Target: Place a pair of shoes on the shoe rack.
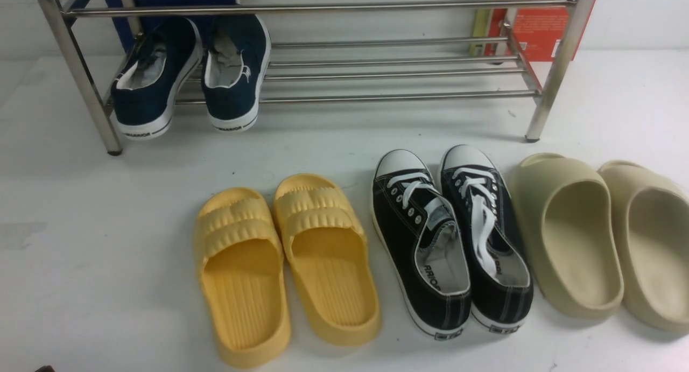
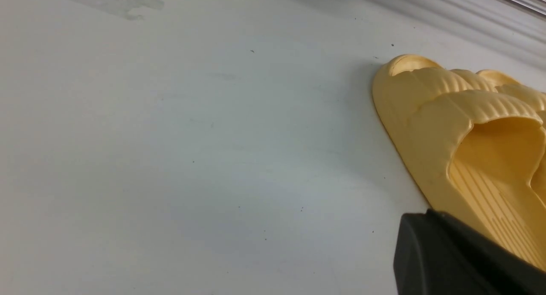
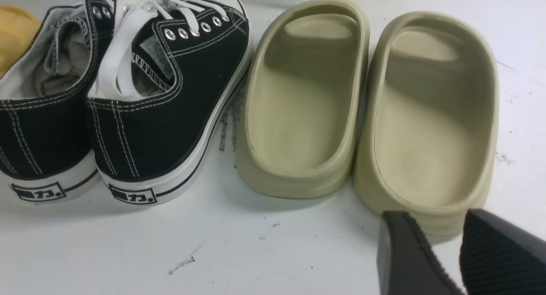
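Observation:
The pair of navy-blue slip-ons, left shoe (image 1: 150,76) and right shoe (image 1: 237,70), sits on the lowest tier of the steel shoe rack (image 1: 398,96) at its left end. The toes point to the back and the white heels hang over the front bar. Neither gripper shows in the front view. In the left wrist view my left gripper (image 2: 431,216) has its jaws together and empty, low over the table beside a yellow slide (image 2: 460,128). In the right wrist view my right gripper (image 3: 443,226) is open and empty just behind the heel of a beige slide (image 3: 431,115).
In front of the rack stand a row of yellow slides (image 1: 285,264), black lace-up sneakers (image 1: 447,237) and beige slides (image 1: 603,237). A red box (image 1: 543,22) stands behind the rack's right end and a blue one (image 1: 177,0) behind its left.

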Controlling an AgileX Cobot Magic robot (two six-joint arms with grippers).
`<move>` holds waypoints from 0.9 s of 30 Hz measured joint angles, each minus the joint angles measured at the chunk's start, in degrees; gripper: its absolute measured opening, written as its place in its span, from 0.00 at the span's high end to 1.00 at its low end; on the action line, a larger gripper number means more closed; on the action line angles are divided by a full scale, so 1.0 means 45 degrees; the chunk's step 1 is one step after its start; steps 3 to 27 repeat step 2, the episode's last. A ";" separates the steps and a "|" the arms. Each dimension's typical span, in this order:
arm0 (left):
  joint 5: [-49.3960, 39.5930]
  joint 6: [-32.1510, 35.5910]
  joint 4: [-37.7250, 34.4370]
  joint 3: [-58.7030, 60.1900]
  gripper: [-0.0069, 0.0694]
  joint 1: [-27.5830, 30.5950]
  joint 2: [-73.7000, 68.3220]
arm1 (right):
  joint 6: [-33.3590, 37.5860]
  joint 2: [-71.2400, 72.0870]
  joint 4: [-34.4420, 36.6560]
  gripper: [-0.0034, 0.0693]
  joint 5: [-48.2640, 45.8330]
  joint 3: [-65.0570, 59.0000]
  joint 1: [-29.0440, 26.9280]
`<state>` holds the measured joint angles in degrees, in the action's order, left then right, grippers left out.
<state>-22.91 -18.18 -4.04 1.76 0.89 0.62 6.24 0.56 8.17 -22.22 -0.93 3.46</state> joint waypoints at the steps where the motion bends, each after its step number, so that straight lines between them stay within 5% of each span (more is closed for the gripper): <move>1: 0.0000 0.0000 0.0000 0.0000 0.93 0.0000 0.0000 | 0.0000 0.0000 0.0000 0.62 0.0000 0.0000 0.0000; 27: 0.0000 0.0000 0.0000 0.0000 0.93 0.0000 0.0000 | 0.0000 0.0000 0.0000 0.62 0.0000 0.0000 0.0000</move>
